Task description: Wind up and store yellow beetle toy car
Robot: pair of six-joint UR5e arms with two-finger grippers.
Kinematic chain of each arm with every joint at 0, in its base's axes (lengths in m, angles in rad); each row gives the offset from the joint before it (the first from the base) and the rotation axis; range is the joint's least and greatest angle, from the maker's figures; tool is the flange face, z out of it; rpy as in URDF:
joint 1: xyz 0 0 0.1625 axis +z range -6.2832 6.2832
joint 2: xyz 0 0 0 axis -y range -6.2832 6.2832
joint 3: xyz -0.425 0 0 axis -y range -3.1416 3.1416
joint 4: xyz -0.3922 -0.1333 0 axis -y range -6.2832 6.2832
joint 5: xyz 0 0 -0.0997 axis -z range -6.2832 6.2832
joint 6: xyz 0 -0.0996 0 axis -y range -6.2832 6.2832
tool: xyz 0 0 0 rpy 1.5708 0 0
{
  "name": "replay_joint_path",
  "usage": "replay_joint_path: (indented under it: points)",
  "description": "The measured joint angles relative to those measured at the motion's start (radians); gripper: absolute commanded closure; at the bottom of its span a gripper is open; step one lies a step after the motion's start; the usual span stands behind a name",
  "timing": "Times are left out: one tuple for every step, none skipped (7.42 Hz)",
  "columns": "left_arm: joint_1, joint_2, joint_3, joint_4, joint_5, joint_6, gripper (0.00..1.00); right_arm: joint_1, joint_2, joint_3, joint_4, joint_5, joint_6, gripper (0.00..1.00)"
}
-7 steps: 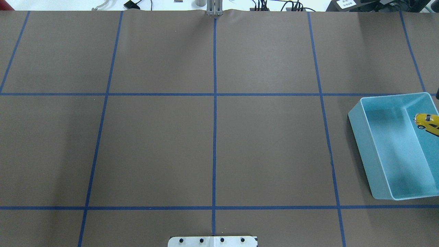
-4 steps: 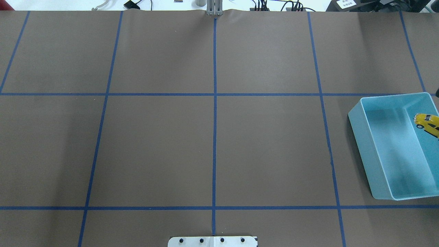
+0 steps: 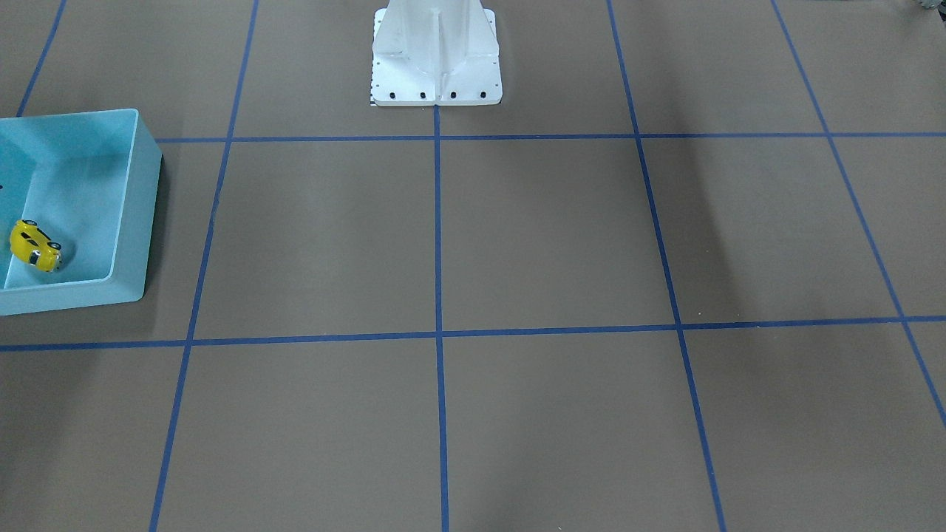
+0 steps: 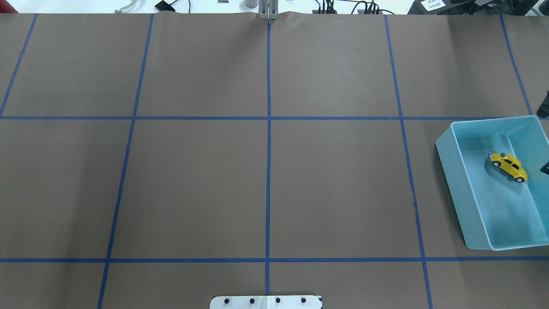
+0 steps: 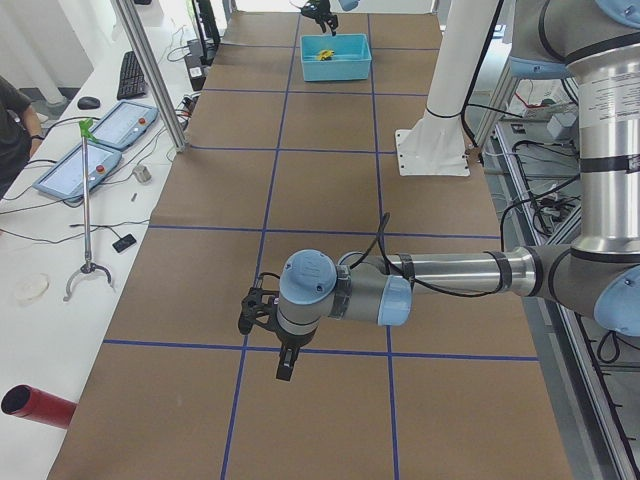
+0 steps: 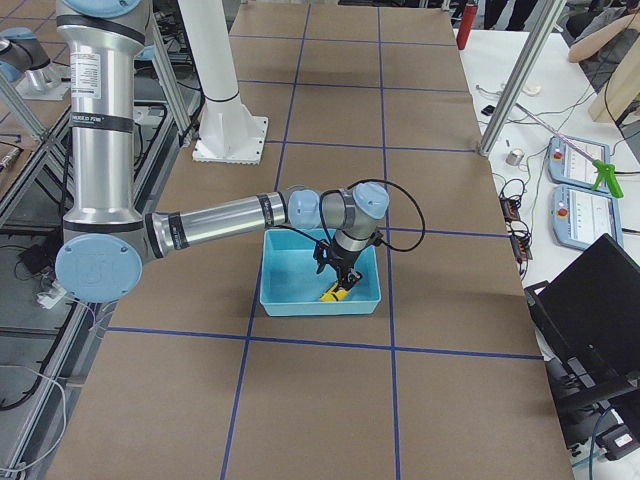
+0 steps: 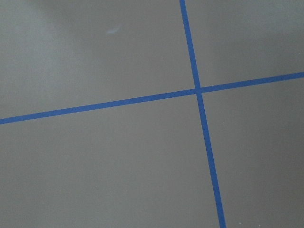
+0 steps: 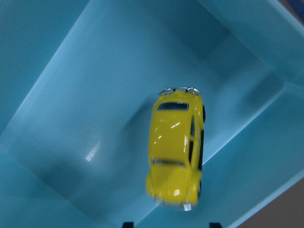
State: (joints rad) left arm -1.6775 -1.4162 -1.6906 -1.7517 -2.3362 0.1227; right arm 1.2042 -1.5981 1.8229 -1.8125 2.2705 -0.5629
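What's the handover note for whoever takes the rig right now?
Left gripper: over the table, far from the bin; can't tell whether it's open or shut.
Right gripper: above the light blue bin, fingers open, holding nothing.
Yellow beetle toy car: loose inside the bin.
Done: car stored. These views can't confirm the winding.
Left: probably just pulling the right arm clear.

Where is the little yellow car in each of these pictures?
Front-facing: car far left.
Overhead: car far right.
Exterior left: car top centre.
Exterior right: car at centre.
Left wrist: not in it.
Right wrist: car centre, close up.
Shared landmark: the blue bin around it.
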Motion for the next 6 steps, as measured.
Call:
replay_joint_path:
  points:
    - [-0.001, 0.0, 0.0, 0.0, -0.001, 0.0, 0.0, 0.0, 0.021, -0.012, 0.002, 0.002, 0.001, 0.0]
    - [-0.001, 0.0, 0.0, 0.0, -0.001, 0.0, 0.0, 0.001, 0.032, -0.016, 0.002, 0.003, 0.0, 0.0]
    - [-0.001, 0.0, 0.0, 0.0, -0.001, 0.0, 0.0, 0.019, 0.038, -0.018, 0.0, 0.002, -0.001, 0.0]
    - [-0.001, 0.0, 0.0, 0.0, 0.0, 0.0, 0.0, 0.074, 0.039, -0.03, -0.005, 0.002, 0.0, 0.0]
    - [-0.001, 0.0, 0.0, 0.0, 0.0, 0.0, 0.0, 0.166, 0.038, -0.064, -0.009, 0.008, 0.0, 0.0]
    - [0.0, 0.001, 0.0, 0.0, 0.001, 0.0, 0.0, 0.261, 0.033, -0.11, -0.014, 0.028, 0.0, 0.0]
